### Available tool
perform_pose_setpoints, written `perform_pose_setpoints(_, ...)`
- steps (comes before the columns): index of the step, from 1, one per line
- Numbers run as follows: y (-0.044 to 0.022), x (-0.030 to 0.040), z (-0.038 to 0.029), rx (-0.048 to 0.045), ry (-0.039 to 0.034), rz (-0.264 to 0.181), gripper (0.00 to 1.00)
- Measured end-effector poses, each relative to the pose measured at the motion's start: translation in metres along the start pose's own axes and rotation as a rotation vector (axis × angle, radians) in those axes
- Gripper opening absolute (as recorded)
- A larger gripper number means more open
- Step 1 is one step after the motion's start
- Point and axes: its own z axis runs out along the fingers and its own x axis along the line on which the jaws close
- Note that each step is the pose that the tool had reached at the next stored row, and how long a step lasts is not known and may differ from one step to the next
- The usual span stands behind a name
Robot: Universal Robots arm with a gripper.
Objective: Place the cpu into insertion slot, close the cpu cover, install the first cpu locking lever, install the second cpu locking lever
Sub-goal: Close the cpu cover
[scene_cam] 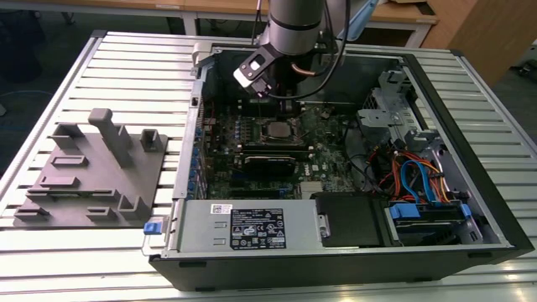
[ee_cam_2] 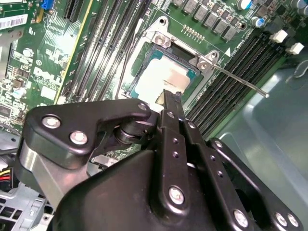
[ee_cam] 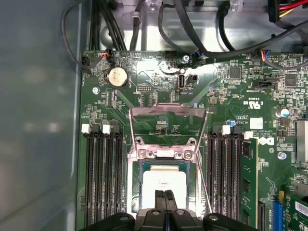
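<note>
Gripper [ee_cam: 166,193] clenched, the two narrow fingertips pressed together with nothing between them, poised at one edge of cpu [ee_cam: 163,185]; cannot tell if they touch it. Cpu lies flat in insertion slot [ee_cam: 134,192], silver top up, seen in both wrist views. Cpu cover [ee_cam: 168,111] is flipped open, tilted back off the slot on its hinge. Locking lever [ee_cam_2: 240,82] sticks out free as a thin rod beside the slot. In the exterior view the arm [scene_cam: 293,25] reaches down into open computer case [scene_cam: 470,189] on slatted table [scene_cam: 126,69]; grey fixture plate [scene_cam: 92,176] lies to the exterior view's left of the case.
</note>
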Motion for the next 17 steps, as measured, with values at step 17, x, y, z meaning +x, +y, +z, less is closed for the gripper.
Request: perform_pose_setpoints(17, 0.0004, 0.0004, -0.0141, -0.0007, -0.0005, 0.022, 0.10)
